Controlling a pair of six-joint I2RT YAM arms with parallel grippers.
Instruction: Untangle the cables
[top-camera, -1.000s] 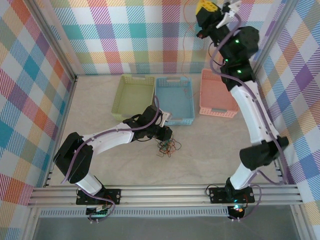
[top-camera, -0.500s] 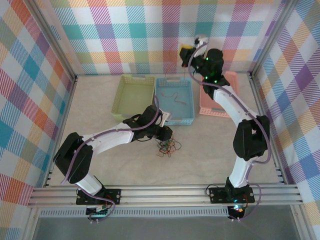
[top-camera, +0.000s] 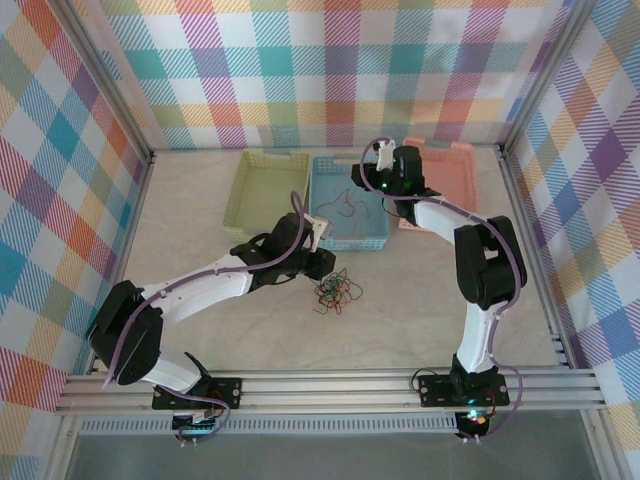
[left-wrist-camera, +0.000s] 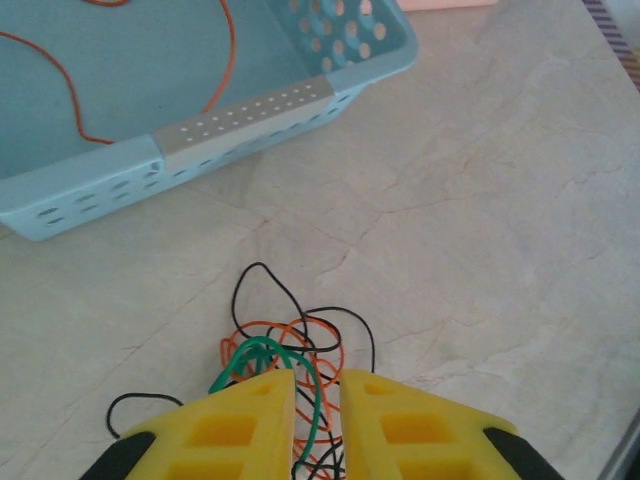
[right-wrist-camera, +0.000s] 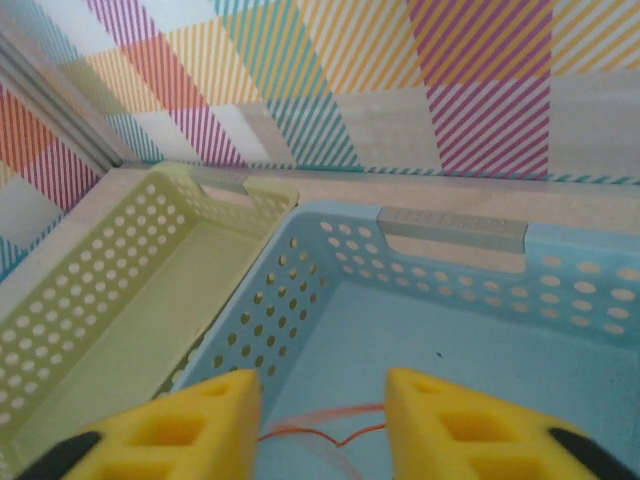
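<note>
The cables form a small tangle (top-camera: 335, 292) of orange, black and green wires on the table in front of the blue basket (top-camera: 348, 243). My left gripper (top-camera: 322, 262) hovers at its far-left edge. In the left wrist view the tangle (left-wrist-camera: 300, 335) lies under my left gripper (left-wrist-camera: 318, 375), whose jaws stand a narrow gap apart, with green and orange strands running through the gap. One orange cable (top-camera: 345, 205) lies loose in the blue basket. My right gripper (top-camera: 370, 175) hangs open over that basket. In the right wrist view my right gripper (right-wrist-camera: 322, 375) is above the orange cable (right-wrist-camera: 330, 432).
A green basket (top-camera: 268, 190) stands left of the blue one and a pink basket (top-camera: 440, 215) to its right, all near the back wall. The blue basket's near rim (left-wrist-camera: 240, 115) lies just beyond the tangle. Bare table lies right of the tangle.
The right arm swung down from high against the back wall to over the blue basket, its jaws opened, and the orange cable dropped into the basket. The left arm shifted slightly.
</note>
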